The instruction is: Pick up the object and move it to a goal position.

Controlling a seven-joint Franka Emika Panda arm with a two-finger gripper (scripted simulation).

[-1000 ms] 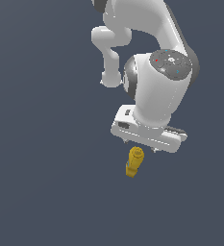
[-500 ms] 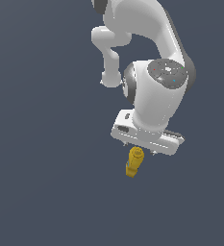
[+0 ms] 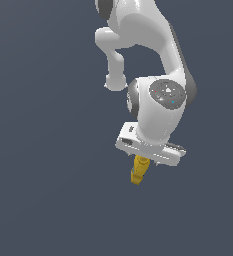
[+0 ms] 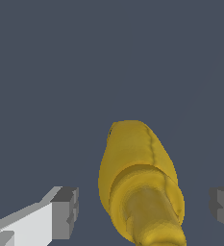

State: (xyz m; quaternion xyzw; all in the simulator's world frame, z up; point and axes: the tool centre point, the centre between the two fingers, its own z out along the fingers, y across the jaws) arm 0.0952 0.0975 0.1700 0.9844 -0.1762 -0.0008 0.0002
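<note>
The object is a mustard-yellow bottle (image 3: 138, 172) on the dark grey floor, just under the white hand. In the wrist view the bottle (image 4: 132, 163) fills the middle, with its narrower capped neck toward the camera. No blue label shows. My gripper (image 4: 144, 209) is open, and its grey fingertips (image 4: 65, 211) stand one on each side of the bottle with a gap to it. In the exterior view the gripper (image 3: 144, 161) sits over the bottle's upper end, and the hand hides all but the tips of the fingers.
The plain dark grey floor (image 3: 48, 190) surrounds the bottle. The white arm (image 3: 163, 100) rises from the hand toward the top of the exterior view. No other objects or goal marker show.
The hand has come down a little over the bottle. The bottle has not moved.
</note>
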